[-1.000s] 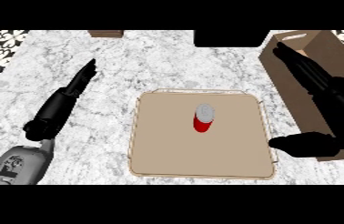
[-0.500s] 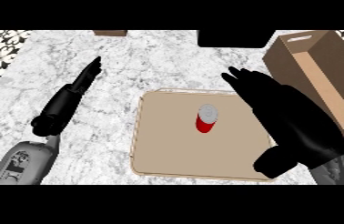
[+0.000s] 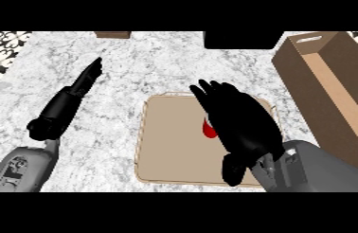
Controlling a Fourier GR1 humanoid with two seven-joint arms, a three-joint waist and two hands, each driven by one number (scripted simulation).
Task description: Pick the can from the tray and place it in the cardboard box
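Step in hand: the reach for the pick, grasp not yet made. The right hand (image 3: 241, 123) sits at centre frame over the tray (image 3: 171, 151), palm down, fingers straight and spread toward the upper left, thumb trailing at the lower edge of the hand. It is wide open and holds nothing. The can (image 3: 208, 129) stands on the tray at centre frame, partly hidden behind that hand; much of its red side and a bit of its grey top show at the hand's left edge (whether the palm touches it cannot be told from this angle). Judged next move: bring the hand down beside the can, not on top of it, curl fingers and thumb round its side, lift it off the tray, then carry it to the right. The cardboard box (image 3: 290, 68) stands at the upper right of frame, open, close to the tray's right side. The left hand (image 3: 67, 102) rests at the upper left on the counter (image 3: 140, 61), fingers straight, well apart from the tray.
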